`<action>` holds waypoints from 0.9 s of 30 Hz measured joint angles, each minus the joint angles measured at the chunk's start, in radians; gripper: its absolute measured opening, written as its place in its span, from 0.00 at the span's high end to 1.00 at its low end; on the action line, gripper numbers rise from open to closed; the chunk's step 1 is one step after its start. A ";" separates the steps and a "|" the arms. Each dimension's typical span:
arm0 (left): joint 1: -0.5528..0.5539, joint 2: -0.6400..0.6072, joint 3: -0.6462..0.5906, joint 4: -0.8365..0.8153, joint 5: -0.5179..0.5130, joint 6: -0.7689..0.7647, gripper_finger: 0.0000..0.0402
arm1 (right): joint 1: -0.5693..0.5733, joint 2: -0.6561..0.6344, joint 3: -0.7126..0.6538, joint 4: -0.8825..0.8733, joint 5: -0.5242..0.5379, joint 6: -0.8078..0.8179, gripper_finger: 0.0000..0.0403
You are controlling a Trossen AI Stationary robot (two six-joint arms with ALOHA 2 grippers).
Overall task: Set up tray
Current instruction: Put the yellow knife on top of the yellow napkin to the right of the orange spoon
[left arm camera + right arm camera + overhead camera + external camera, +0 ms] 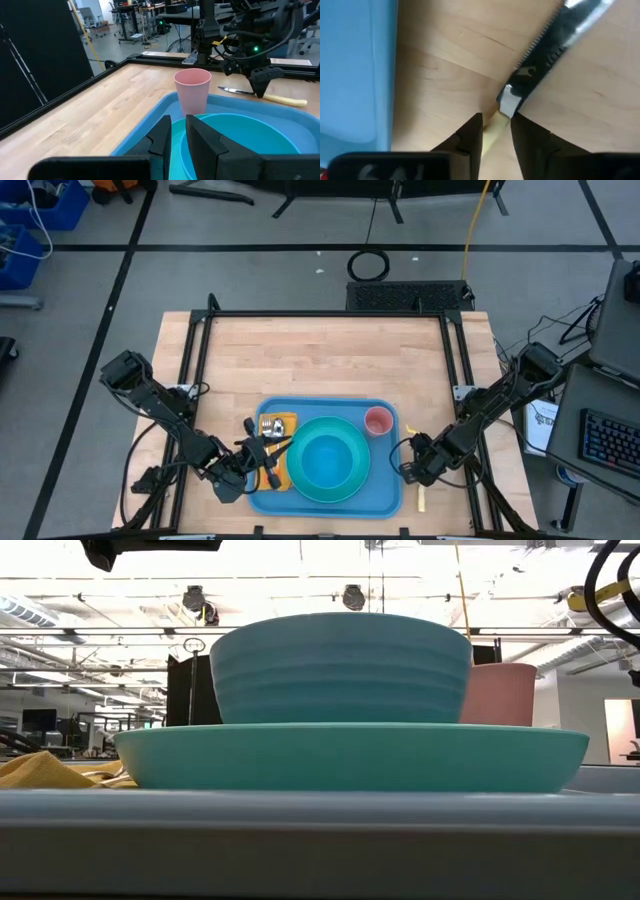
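The blue tray (385,495) lies at the table's near middle. On it a turquoise plate (352,480) carries a blue bowl (325,460). A pink cup (378,421) stands at the tray's far right corner. A yellow napkin (275,425) with cutlery lies on the tray's left part. My left gripper (262,454) hovers over the napkin's middle, open by a narrow gap (178,125) and holding nothing. My right gripper (409,471) is just right of the tray, closing on a yellow-handled knife (421,498) that lies on the table. My right gripper has the knife between its two fingers at the handle's blade end (492,134), just behind the metal collar. The fingers come from above, pointing down, across the knife. The knife lies flat on the table, its serrated blade (555,40) reaching out past the fingertips.
Bare wood (320,360) takes up the table's far half. A black metal frame (330,314) runs along the table's edges. Only a narrow strip of table (425,480) separates the tray's right rim from the frame rail.
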 joint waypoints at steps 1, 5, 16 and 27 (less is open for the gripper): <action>0.000 0.000 0.000 0.000 0.001 0.000 0.84 | 0.000 0.000 0.000 -0.004 0.002 -0.004 0.78; 0.000 0.000 0.000 0.000 0.009 -0.002 0.84 | 0.001 0.000 -0.001 -0.011 0.013 -0.030 0.86; 0.000 0.000 0.000 0.000 0.035 -0.003 0.84 | 0.002 0.000 -0.001 -0.018 0.023 -0.061 0.95; 0.000 0.000 0.000 0.000 0.036 -0.006 0.84 | 0.011 -0.034 -0.003 -0.016 0.051 -0.075 0.95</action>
